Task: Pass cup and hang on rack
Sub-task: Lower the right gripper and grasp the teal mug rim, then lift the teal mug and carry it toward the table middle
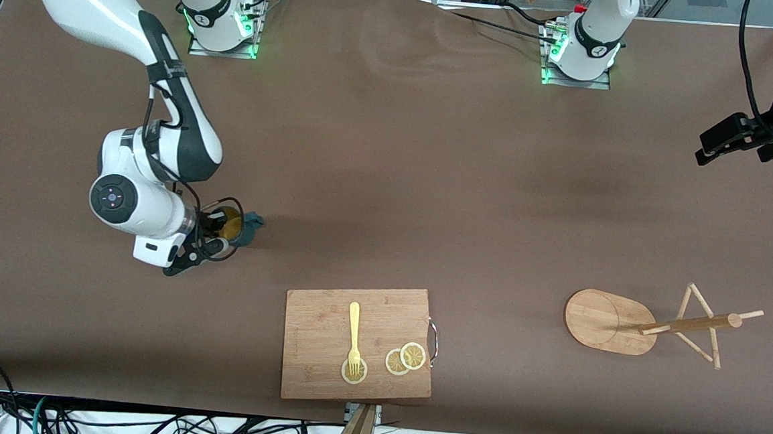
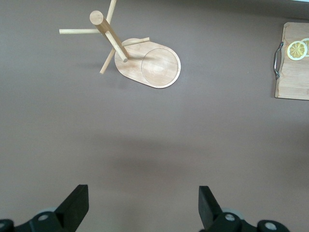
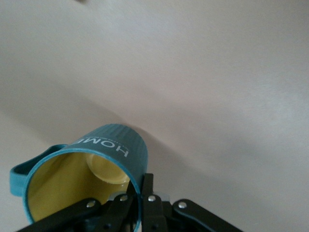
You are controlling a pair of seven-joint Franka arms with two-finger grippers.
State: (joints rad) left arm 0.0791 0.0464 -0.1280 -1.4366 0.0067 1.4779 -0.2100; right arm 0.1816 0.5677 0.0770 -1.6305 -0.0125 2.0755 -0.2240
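Brown table (image 1: pixel 429 179), cutting board (image 1: pixel 323 367), fork (image 1: pixel 354 336)

light: even, bright overhead | shadows: soft, faint on table (image 1: pixel 389 177) | glare: right wrist view washed pale | blur: cup (image 3: pixel 104 166) rim close, slightly soft

- The bench (image 1: pixel 391 143) lay bare between the two arm bases and across its middle, giving wide room to pass.
- A cutting board (image 1: pixel 323 374) carrying a fork (image 1: pixel 353 332) and lemon slices (image 1: pixel 405 359) sat low at the bench edge nearest the front camera.
- The rack (image 1: pixel 648 323), toward the left arm's end, raised its pegs into the way.
- The cup (image 1: pixel 238 228) was held up at the right arm's end.
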